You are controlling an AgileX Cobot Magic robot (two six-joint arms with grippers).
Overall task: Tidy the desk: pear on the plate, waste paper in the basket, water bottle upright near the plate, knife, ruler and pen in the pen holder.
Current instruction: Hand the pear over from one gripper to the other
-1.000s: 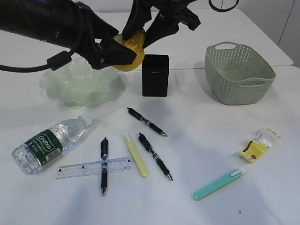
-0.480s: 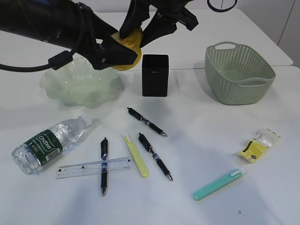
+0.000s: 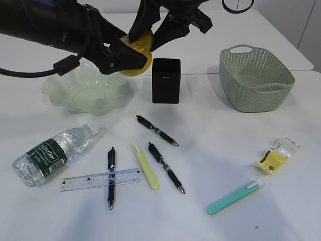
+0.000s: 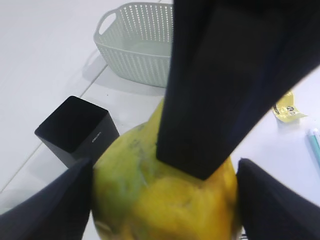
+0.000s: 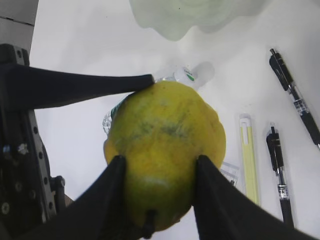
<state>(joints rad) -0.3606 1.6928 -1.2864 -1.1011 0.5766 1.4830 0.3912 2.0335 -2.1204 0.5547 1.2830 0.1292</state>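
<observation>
- Standing on the large plain white tabletop (image 3: 210,125), the translucent pale green wavy-rimmed glass plate (image 3: 85,93), the matte black square pen holder (image 3: 166,80) and the sage green woven-look plastic basket (image 3: 256,78) form a row at the back; nothing shows inside any of them.
- The yellow pear (image 3: 138,52) hangs in the air between the plate and the pen holder, above the tabletop.
- The right gripper (image 5: 155,200) has its two black fingers (image 5: 112,200) clamped on the pear's sides.
- The left gripper (image 4: 165,200) has its fingers (image 4: 55,205) spread wide at either side of the same pear; whether they touch it cannot be told.
- On the tabletop lie a clear plastic water bottle (image 3: 52,153) on its side, a clear plastic ruler (image 3: 100,178), three black pens, a crumpled yellow and white waste paper (image 3: 276,154) and a teal knife (image 3: 234,197).
</observation>
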